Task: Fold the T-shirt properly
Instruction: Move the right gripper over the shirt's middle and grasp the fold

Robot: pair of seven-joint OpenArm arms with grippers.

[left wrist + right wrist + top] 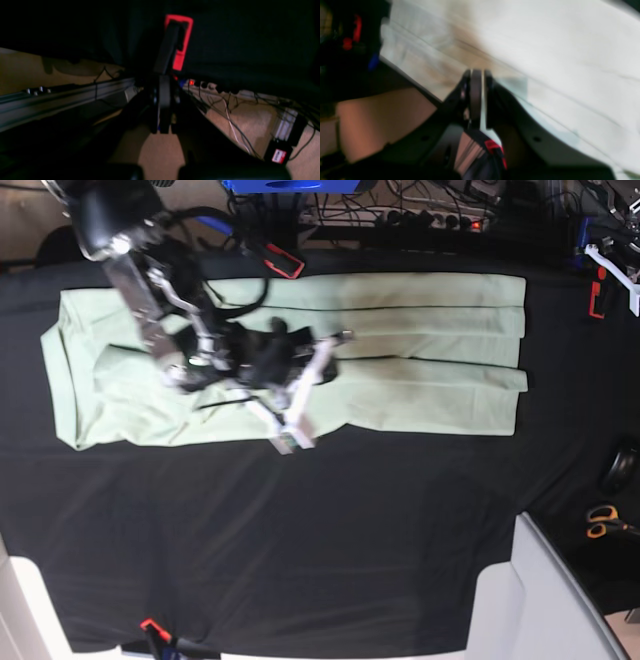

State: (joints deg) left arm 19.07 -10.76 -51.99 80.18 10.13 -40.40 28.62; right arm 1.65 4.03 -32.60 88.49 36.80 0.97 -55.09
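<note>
The pale mint-green T-shirt (420, 350) lies flat on the black table cover (330, 530), folded into a long band from left to right. My right gripper (288, 438) hangs over the shirt's front edge near its middle. In the right wrist view its jaws (477, 77) stand pressed together over blurred pale cloth (557, 50); no cloth shows lifted in them. My left gripper (163, 85) is shut and empty, off the table's far right side, facing the floor and cables. Its arm (612, 265) shows at the base view's right edge.
A red clamp (283, 260) holds the cover at the back edge, another (597, 298) at the right. Scissors (603, 522) and a black round object (622, 468) lie at the right. A grey-white panel (540, 600) stands at the front right. Cables (232, 117) run under the table.
</note>
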